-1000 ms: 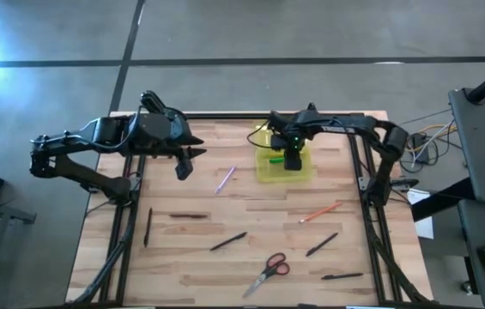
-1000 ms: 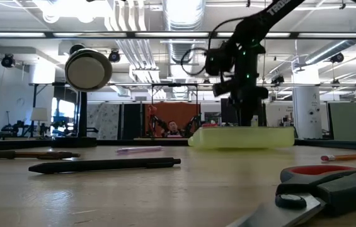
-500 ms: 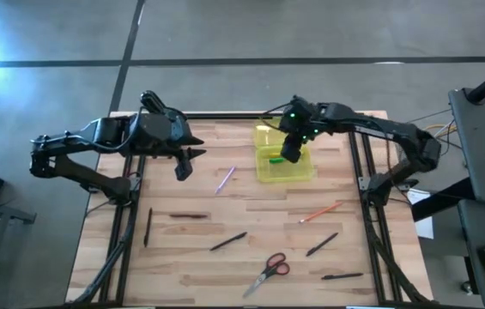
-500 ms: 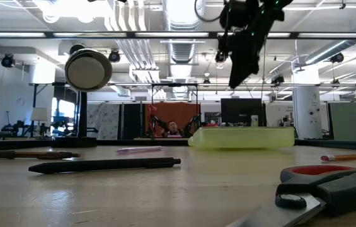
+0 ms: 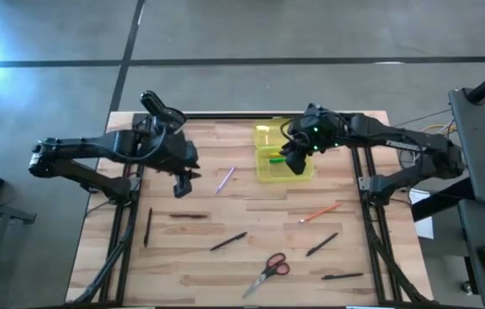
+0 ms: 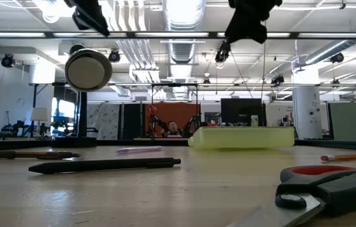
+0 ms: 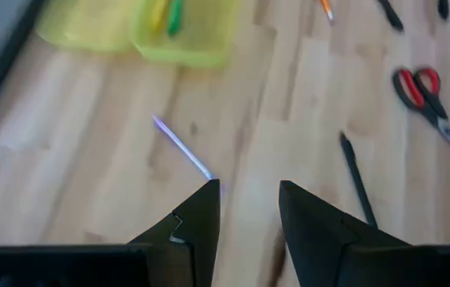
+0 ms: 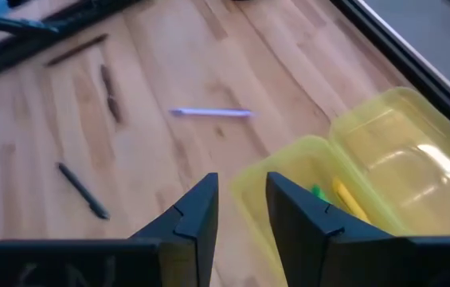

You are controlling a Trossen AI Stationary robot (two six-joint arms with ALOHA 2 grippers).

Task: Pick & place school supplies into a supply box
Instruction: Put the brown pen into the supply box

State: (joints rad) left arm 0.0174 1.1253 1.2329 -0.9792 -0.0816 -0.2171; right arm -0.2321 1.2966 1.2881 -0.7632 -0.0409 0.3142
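The yellow-green supply box [image 5: 287, 163] stands at the far middle of the table, its lid [image 8: 404, 159] open and lying flat on the far side. A yellow pencil [image 8: 348, 199] and a green pen [image 8: 318, 191] lie inside. My right gripper [image 5: 294, 161] hangs open above the box, empty. My left gripper [image 5: 182, 180] is open and empty, tilted down over the wood just left of the pink-purple pen [image 7: 183, 147]. On the table lie an orange pencil [image 5: 321, 211], red-handled scissors [image 5: 268, 270] and several black pens [image 5: 227, 242].
The black pens are scattered over the near half of the table, one close by my left gripper [image 7: 356, 179]. A black frame rail runs along the table's far edge [image 5: 251, 116]. Bare wood lies between the box and the purple pen.
My right gripper has risen out of the supply box, rolling as it came up, and now hangs high above it. My left gripper has sunk and tipped downward, moving a little toward the table's near edge, by the purple pen.
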